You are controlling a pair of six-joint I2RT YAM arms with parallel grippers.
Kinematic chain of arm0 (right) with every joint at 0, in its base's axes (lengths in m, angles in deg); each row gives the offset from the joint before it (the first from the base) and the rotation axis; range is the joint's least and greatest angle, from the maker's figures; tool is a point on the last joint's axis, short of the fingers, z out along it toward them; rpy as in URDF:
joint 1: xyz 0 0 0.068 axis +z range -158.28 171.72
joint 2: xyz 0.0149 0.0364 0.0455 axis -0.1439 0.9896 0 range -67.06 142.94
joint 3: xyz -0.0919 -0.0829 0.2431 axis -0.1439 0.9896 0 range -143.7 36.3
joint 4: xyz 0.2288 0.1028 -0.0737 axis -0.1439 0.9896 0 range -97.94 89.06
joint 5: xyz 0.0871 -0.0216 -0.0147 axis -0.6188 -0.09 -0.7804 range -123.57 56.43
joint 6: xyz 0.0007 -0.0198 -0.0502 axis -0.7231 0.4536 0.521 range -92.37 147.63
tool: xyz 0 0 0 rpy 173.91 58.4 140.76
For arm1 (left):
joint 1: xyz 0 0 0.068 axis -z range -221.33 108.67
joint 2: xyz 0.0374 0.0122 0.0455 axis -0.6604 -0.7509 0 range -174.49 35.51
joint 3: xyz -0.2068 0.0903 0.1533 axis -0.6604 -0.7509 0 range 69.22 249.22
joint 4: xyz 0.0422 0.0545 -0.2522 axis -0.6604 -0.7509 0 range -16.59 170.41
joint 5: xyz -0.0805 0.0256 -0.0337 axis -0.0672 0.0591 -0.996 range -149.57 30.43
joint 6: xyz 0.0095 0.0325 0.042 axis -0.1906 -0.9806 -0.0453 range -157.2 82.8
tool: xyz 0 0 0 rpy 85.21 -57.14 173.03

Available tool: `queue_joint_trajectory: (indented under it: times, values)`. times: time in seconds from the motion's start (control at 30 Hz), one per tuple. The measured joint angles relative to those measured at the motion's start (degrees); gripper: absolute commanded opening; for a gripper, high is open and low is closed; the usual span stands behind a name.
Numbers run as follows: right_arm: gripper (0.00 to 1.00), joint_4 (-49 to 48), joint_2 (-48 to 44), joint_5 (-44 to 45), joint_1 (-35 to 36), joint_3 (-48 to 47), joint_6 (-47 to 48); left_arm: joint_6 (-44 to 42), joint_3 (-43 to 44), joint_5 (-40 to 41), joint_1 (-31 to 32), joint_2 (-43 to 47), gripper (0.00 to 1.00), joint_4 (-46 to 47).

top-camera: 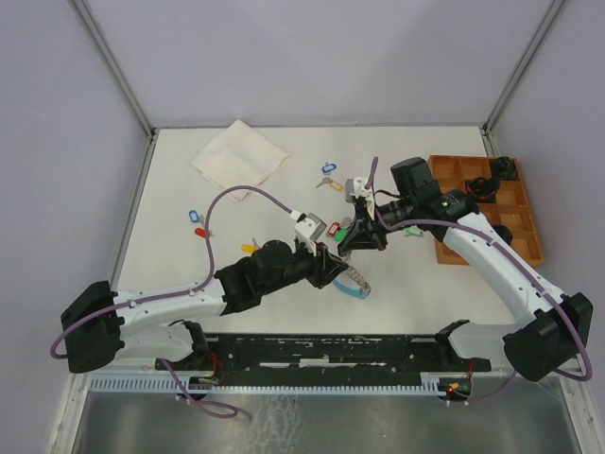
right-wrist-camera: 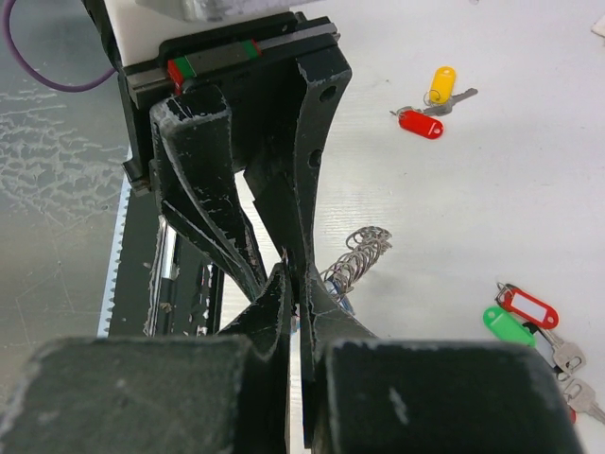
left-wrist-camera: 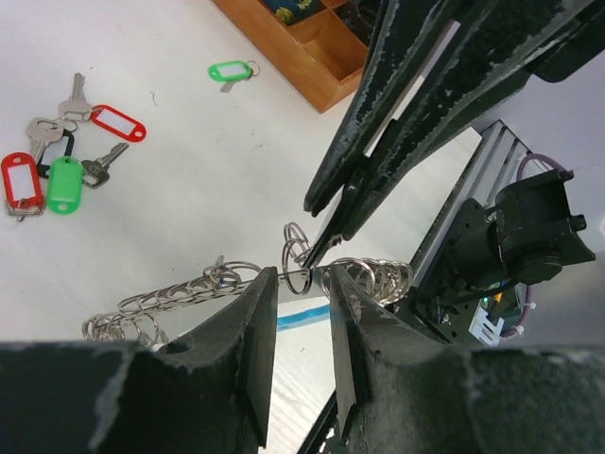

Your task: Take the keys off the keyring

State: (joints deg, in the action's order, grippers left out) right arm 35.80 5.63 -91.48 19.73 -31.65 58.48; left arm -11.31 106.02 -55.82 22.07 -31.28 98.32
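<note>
Black-fingered, my right claw [right-wrist-camera: 293, 280] is pressed together, its tips at a small ring [left-wrist-camera: 298, 248] by the keyring [left-wrist-camera: 180, 295]. That silvery chain runs across my left claw [left-wrist-camera: 302, 284], whose fingers stand slightly apart; whether they grip, I cannot tell. Tagged keys [left-wrist-camera: 43, 132] lie apart on the surface [left-wrist-camera: 208, 170].

Bright even light, fg blurry.

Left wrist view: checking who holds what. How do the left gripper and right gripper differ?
On the left gripper the jaws stand apart; on the right gripper they are pinched shut on a ring of the keyring. The left gripper sits at the bottom edge, the right gripper at the upper right. Both meet at the chain; whether the left clamps it is unclear.
</note>
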Motion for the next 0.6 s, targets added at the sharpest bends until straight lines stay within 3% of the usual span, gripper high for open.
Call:
queue_joint_trajectory:
  times: [0.43, 0.6]
  values:
    - [0.01, 0.0, 0.0, 0.0, 0.0, 0.07, 0.0, -0.09, 1.29, 2.51, 0.07, -1.01, 0.26, -2.25]
    - [0.01, -0.02, 0.0, -0.02, 0.0, 0.07, 0.02, -1.16, 1.84, 3.26, 0.11, -1.18, 0.1, -2.49]
